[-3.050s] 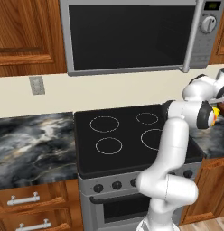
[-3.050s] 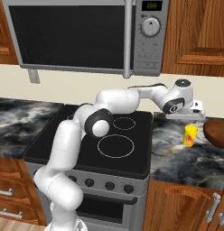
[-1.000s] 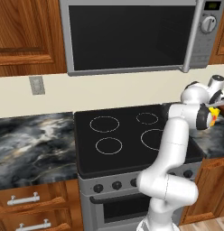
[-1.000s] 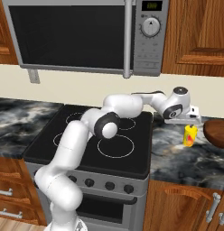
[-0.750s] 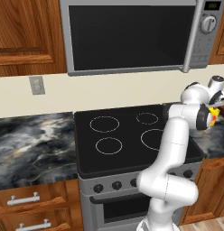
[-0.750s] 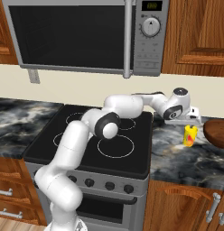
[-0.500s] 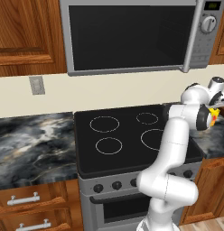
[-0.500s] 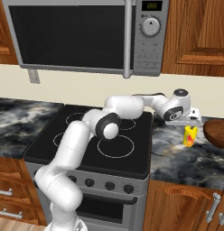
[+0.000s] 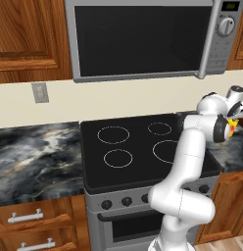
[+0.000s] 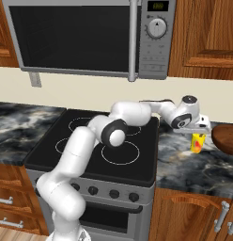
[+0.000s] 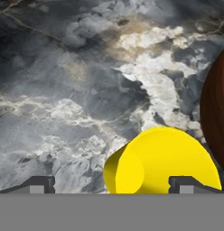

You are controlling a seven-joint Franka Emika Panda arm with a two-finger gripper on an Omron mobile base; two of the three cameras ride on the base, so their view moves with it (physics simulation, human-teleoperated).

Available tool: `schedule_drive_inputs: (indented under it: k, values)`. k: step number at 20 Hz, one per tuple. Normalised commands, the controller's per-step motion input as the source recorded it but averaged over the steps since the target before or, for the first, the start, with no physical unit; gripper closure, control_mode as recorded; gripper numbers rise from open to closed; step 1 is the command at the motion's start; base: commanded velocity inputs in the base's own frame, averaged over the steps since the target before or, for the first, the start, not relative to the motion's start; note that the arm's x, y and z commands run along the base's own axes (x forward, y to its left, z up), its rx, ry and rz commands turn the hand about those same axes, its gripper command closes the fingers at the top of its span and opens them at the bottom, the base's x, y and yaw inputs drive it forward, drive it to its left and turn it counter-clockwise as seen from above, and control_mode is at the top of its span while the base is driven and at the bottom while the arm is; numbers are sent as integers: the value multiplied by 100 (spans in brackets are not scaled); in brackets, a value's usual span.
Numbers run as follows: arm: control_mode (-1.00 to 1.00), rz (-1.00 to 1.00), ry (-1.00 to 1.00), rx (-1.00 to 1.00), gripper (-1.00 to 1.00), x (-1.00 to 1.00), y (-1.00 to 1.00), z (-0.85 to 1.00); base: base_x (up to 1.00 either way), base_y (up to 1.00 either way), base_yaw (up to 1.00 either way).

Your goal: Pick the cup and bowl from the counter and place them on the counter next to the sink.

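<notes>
The arm is working on the first pick: the gripper [image 10: 199, 133] is hanging just above the cup [image 10: 198, 142], its fingers spread fully wide and holding nothing. The cup is standing on the counter [image 10: 193, 167] just beside the bowl [image 10: 225, 137], and next the fingers, it seems, must go down around the cup and close. Compared with three seconds ago, the hand has been moving closer over the cup.
</notes>
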Motion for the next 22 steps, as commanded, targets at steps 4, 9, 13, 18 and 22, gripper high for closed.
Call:
schedule_drive_inputs:
  k: [4, 9, 13, 18, 22]
  values:
    - [-100, 0, 0, 0, -100, 0, -4, -10, 0, 0, 0]
    - [-100, 0, 0, 0, -100, 0, -1, -11, 0, 0, 0]
    - [-100, 0, 0, 0, -100, 0, -1, -11, 0, 0, 0]
    - [-100, 0, 0, 0, -100, 0, 0, -13, 0, 0, 0]
    - [-100, 0, 0, 0, -100, 0, 0, 0, 0, 0, 0]
